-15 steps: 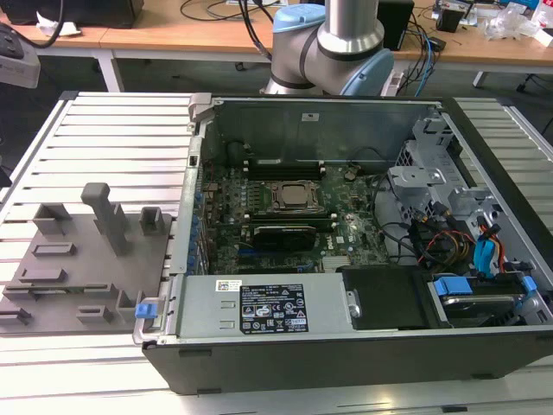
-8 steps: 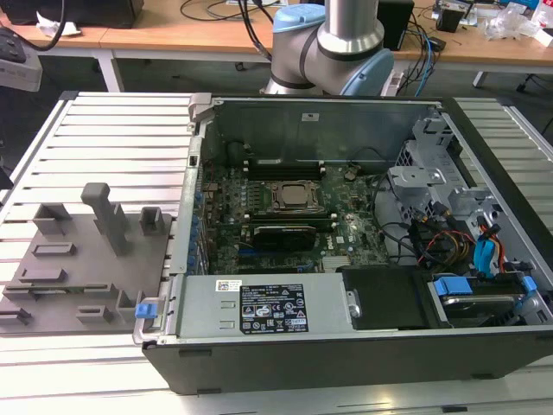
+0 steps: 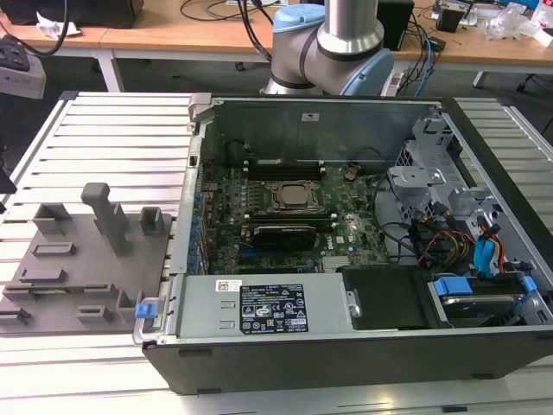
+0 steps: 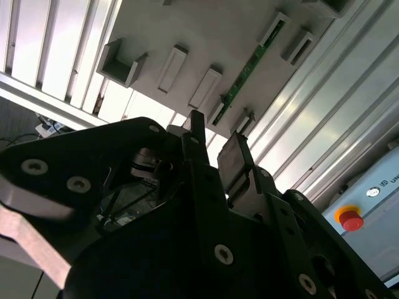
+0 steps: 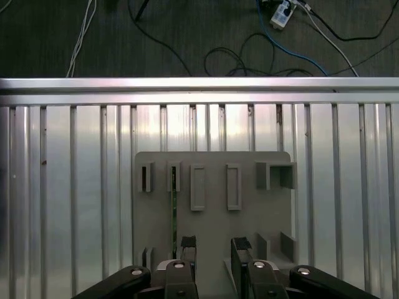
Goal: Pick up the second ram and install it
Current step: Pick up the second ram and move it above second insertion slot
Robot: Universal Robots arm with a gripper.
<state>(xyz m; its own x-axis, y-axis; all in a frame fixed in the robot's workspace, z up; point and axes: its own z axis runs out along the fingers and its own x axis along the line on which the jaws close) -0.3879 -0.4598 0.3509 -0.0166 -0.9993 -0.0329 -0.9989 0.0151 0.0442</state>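
**Open gripper above the grey holder, ram in its slot**

A slatted metal table [image 3: 112, 130] is my work surface. In the first wrist view its edge rail [image 5: 199, 84] borders a dark floor strewn with cables [image 5: 187, 37]. The open computer case [image 3: 346, 367] takes up the exterior view's right. The grey holder [image 3: 78, 285] sits on the exterior view's left with bare slats around it. The arm's base [image 3: 328, 43] stands behind the case. In the first wrist view the gripper [image 5: 214, 249] faces the holder. Its fingers [image 5: 187, 244] are spread apart and have hold of nothing. The second ram [image 5: 173, 205] stands on edge in a narrow slot of the holder, just outside one finger's line and clear of both fingers.
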